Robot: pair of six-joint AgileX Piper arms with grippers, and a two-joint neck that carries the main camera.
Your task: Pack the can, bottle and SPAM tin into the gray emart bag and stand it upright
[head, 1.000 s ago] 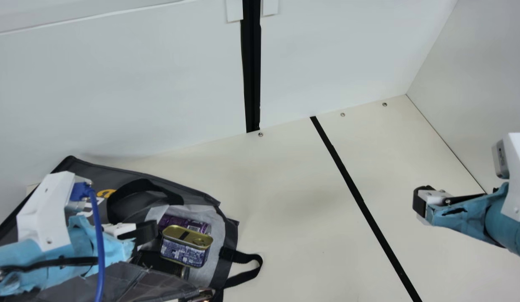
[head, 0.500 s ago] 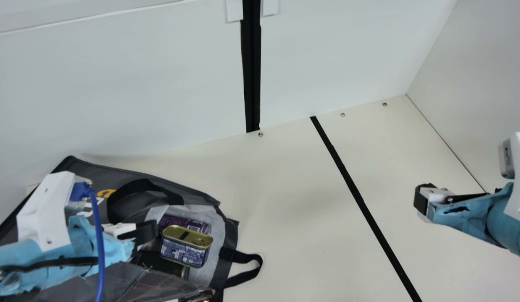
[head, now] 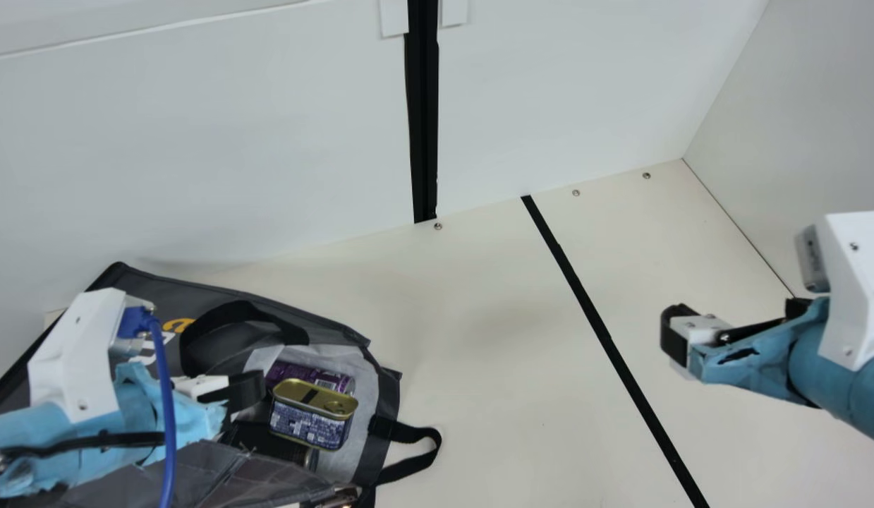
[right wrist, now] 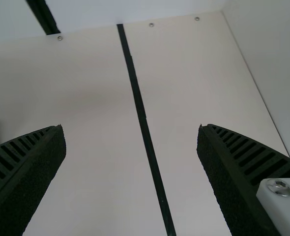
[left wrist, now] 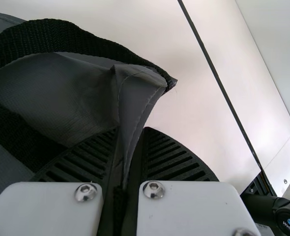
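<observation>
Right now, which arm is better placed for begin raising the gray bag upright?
Left, I think: the left gripper is shut on fabric of the gray bag, while the right gripper hangs open, away from the bag.

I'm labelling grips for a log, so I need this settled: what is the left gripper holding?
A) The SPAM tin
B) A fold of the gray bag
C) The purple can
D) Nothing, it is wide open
B: the left gripper has a fold of the gray bag pinched between its fingers, while the SPAM tin and purple can lie in the bag's mouth.
</observation>
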